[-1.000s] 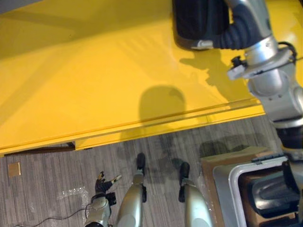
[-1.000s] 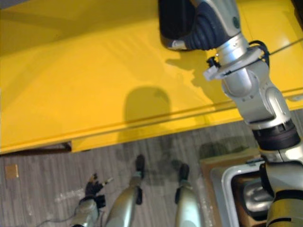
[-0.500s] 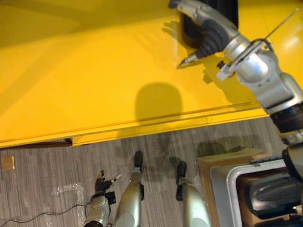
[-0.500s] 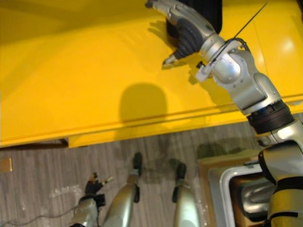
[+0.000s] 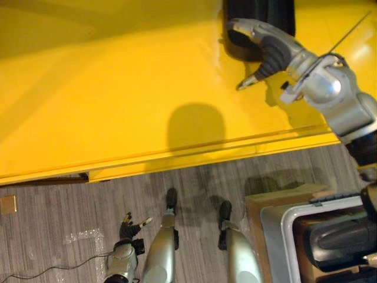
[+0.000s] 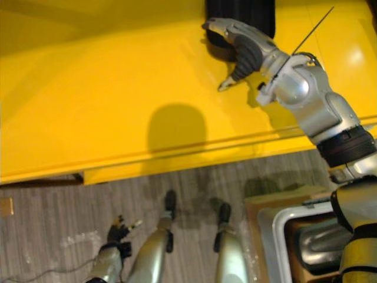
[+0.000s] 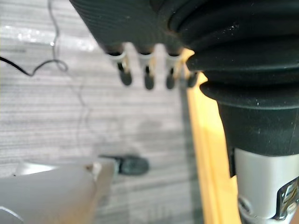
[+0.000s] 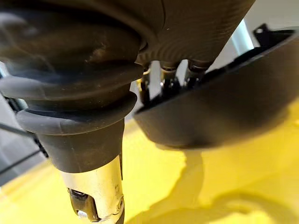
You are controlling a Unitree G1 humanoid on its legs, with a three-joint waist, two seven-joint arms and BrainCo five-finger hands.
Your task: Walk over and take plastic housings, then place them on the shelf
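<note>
A black plastic housing (image 5: 259, 15) lies on the yellow shelf surface (image 5: 118, 88) at the top, just right of centre. My right hand (image 5: 272, 48) reaches over its near edge, fingers (image 6: 227, 26) stretched fairly straight across the housing's front and thumb (image 5: 248, 81) pointing away over the yellow surface, so the hand is open. The right wrist view has the housing's dark rim (image 8: 224, 102) just past the fingers. My left hand (image 5: 131, 227) hangs low over the floor, fingers relaxed and holding nothing.
A grey bin (image 5: 277, 219) stands on a cardboard box (image 5: 283, 197) at the lower right, with another dark housing (image 5: 341, 239) inside. The shelf's front edge (image 5: 206, 154) runs across the view. A small tan square (image 5: 8, 204) and clear film (image 5: 88, 239) lie on the floor.
The housing has stayed about where it was on the yellow surface. My right hand, gripping it a second ago, has turned, its fingers have straightened and it has drawn slightly back toward me.
</note>
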